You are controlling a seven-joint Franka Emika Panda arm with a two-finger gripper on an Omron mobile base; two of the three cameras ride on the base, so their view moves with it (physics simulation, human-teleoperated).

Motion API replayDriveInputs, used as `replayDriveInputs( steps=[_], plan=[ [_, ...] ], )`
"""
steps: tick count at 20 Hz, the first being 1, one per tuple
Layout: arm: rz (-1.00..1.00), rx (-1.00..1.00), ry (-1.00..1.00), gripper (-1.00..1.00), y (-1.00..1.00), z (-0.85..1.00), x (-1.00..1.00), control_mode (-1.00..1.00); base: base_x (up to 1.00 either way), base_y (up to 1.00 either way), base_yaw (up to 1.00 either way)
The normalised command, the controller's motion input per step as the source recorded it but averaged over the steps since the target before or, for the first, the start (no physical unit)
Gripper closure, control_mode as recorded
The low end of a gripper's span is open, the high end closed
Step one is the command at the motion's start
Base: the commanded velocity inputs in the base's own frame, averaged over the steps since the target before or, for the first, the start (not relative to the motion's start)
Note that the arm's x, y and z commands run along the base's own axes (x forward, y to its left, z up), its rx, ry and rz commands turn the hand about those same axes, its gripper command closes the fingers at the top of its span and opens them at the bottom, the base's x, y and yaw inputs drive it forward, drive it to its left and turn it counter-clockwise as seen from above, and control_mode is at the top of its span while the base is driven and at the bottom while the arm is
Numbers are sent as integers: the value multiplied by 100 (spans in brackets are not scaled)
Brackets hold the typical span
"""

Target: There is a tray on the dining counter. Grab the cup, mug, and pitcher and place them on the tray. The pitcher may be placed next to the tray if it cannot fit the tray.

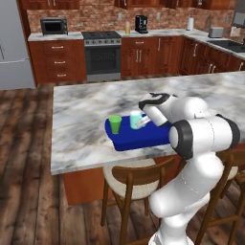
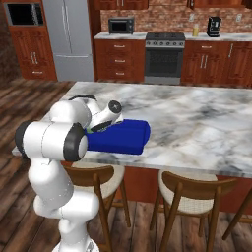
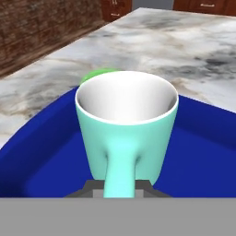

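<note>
fingers [image 3: 120,186] pinching mug [image 3: 126,129] handle | over tray [image 3: 203,138] (cup [image 1: 115,124] beside)

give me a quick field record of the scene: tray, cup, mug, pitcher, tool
tray: blue tray near the front edge of the dining counter
cup: green cup upright on the tray's left end
mug: teal mug upright over the tray, beside the cup
pitcher: glass with orange liquid on the far worktop, likely the pitcher
tool: tool shut on the mug's handle
remaining: release mug, fetch pitcher
</note>
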Motion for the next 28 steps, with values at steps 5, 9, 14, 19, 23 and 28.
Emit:
replayDriveInputs(
  steps=[5,9,14,19,23,28],
  plan=[
    [2,0,0,100,0,-22,21,-100,0,0,0],
    [2,0,0,100,0,-20,25,-100,0,0,0],
    [2,0,0,100,0,-19,26,-100,0,0,0],
    [0,0,0,100,0,-19,28,-100,0,0,0],
    [0,0,0,100,0,-21,21,-100,0,0,0],
    [0,0,0,100,1,-21,14,-100,0,0,0]
  ],
)
